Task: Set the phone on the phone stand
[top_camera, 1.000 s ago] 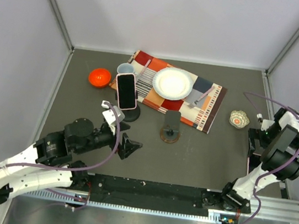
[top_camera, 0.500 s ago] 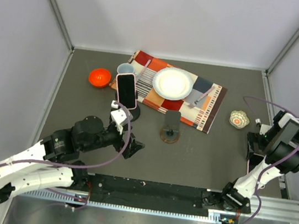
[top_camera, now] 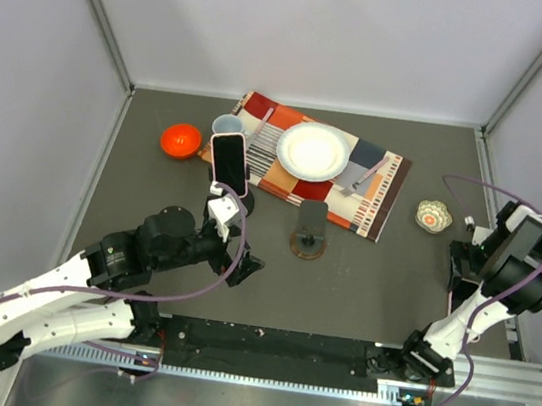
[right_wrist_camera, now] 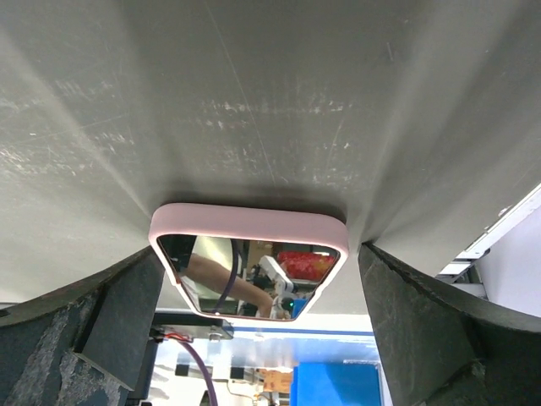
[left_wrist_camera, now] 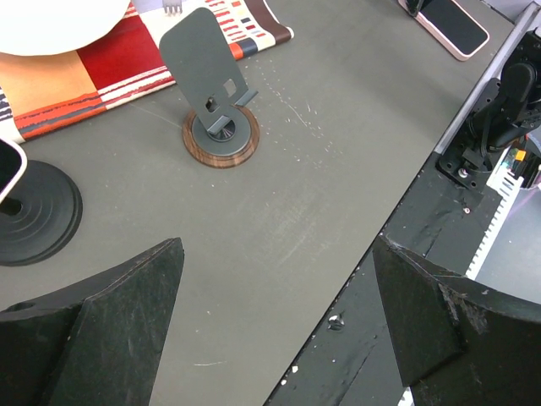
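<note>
Your right hand [right_wrist_camera: 259,254] is open, grasping nothing; the pink-cased glossy phone [right_wrist_camera: 247,269] lies flat on the grey worktop [right_wrist_camera: 254,85] just ahead, its width spanning the finger gap. The empty grey metal stand on a round wooden base [left_wrist_camera: 203,55] sits well to its left.

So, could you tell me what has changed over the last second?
The left fingers, open and empty, advanced rightward toward the grey phone stand on its round wooden base. The right fingers barely shifted near the pink-cased phone. Everything else stayed put.
</note>
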Controlling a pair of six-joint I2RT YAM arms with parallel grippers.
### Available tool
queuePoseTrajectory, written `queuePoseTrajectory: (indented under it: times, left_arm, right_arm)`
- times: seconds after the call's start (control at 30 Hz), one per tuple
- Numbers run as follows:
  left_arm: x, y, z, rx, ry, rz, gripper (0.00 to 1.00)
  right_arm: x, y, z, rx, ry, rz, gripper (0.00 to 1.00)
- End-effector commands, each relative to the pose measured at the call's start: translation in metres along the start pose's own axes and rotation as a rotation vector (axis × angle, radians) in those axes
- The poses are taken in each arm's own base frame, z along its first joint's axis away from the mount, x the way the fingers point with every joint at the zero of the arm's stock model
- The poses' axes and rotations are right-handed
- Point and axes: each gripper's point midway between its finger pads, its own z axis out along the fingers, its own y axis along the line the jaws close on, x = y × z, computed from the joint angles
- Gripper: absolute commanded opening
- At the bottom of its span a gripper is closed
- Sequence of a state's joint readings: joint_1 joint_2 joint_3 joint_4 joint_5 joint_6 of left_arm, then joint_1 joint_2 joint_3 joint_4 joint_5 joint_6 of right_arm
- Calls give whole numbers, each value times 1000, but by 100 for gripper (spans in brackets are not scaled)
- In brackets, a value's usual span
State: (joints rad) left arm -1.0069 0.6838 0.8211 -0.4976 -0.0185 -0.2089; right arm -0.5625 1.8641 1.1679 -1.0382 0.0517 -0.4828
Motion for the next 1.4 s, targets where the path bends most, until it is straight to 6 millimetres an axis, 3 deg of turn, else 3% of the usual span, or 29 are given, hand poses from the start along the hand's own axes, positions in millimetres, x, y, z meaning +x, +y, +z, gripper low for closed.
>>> queuePoseTrajectory:
  times: [0.0, 0.07, 0.2, 0.3, 0.37, 0.5, 0.57, 0.63, 0.87, 1.0, 1.27, 1.37]
  left_arm:
    - [-23, -4, -3, 18, -65, 17, 99]
    - [-23, -3, -2, 16, -64, 15, 99]
    - [-21, -3, -3, 17, -59, 15, 99]
    - [-22, -2, -3, 13, -61, 14, 99]
    - [-21, -7, -4, 42, -59, 14, 99]
    - [-20, -6, -5, 38, -59, 10, 99]
    - [-21, -6, -6, 39, -64, 7, 99]
    - [-20, -6, -6, 40, -61, 3, 99]
    - [-17, -2, -8, 21, -58, 7, 99]
    - [-15, -3, -7, 28, -50, 9, 99]
    - [-5, -1, 0, 25, -9, 5, 98]
    - [-1, 0, 3, 17, 8, 4, 98]
  right_arm:
    - [-6, 14, 16, -130, -15, 12, 89]
    - [-9, 14, 16, -131, -22, 14, 83]
    - [-18, 13, 11, -129, -78, 15, 58]
    - [-26, 14, 6, -128, -127, 26, 54]
    - [-31, 14, 2, -112, -148, 37, 45]
    - [-45, 23, -8, -113, -193, 34, 17]
    - [-53, 31, -14, -107, -212, -2, 14]
    - [-57, 35, -16, -97, -218, -2, 0]
    - [-78, 58, -30, -32, -229, 0, 0]
    - [-82, 67, -30, 26, -204, 88, 0]
    - [-65, 113, -16, 17, -112, 81, 0]
    - [-57, 119, -17, 44, -122, 104, 0]
